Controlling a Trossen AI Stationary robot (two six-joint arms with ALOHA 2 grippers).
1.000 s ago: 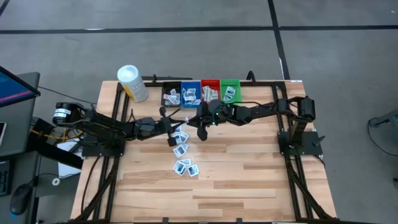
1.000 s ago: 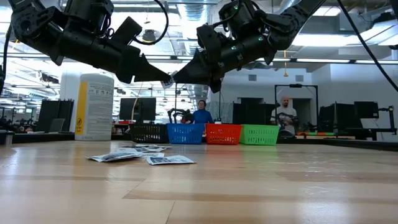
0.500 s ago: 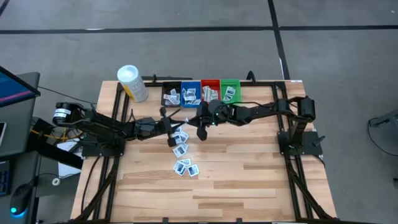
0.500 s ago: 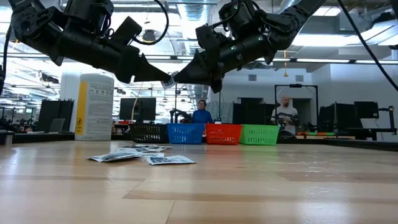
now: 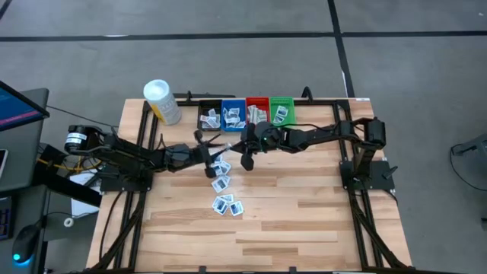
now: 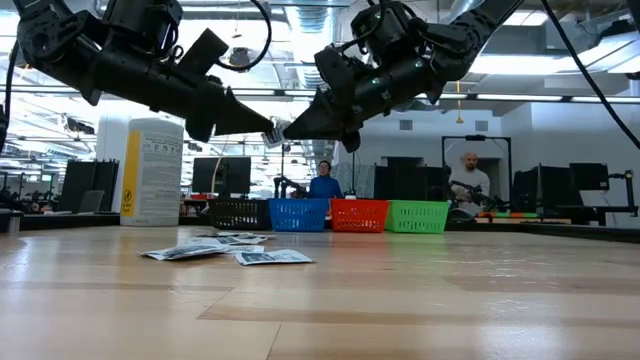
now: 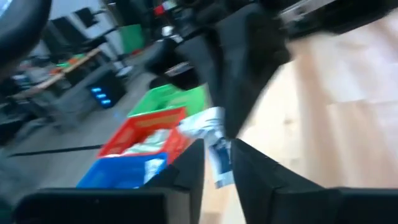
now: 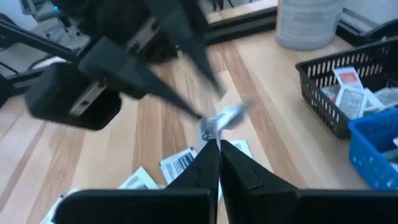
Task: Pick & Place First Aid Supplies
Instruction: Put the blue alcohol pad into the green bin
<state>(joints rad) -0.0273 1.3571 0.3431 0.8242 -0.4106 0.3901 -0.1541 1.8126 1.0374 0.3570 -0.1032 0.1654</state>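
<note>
Four bins (image 5: 247, 113) in row along table's (image 5: 304, 221) far edge, packets inside. Cylindrical container (image 5: 162, 101) left of row. Loose packets (image 5: 223, 185) scattered on table before bins. Left gripper (image 5: 216, 149) and right gripper (image 5: 230, 148) meet tip to tip above scatter, one packet (image 8: 225, 118) between them, off table.

My left wrist view is smeared by blur, the packet (image 7: 214, 140) between my grippers showing no legible print, and it is only a small white piece in the high view.
</note>
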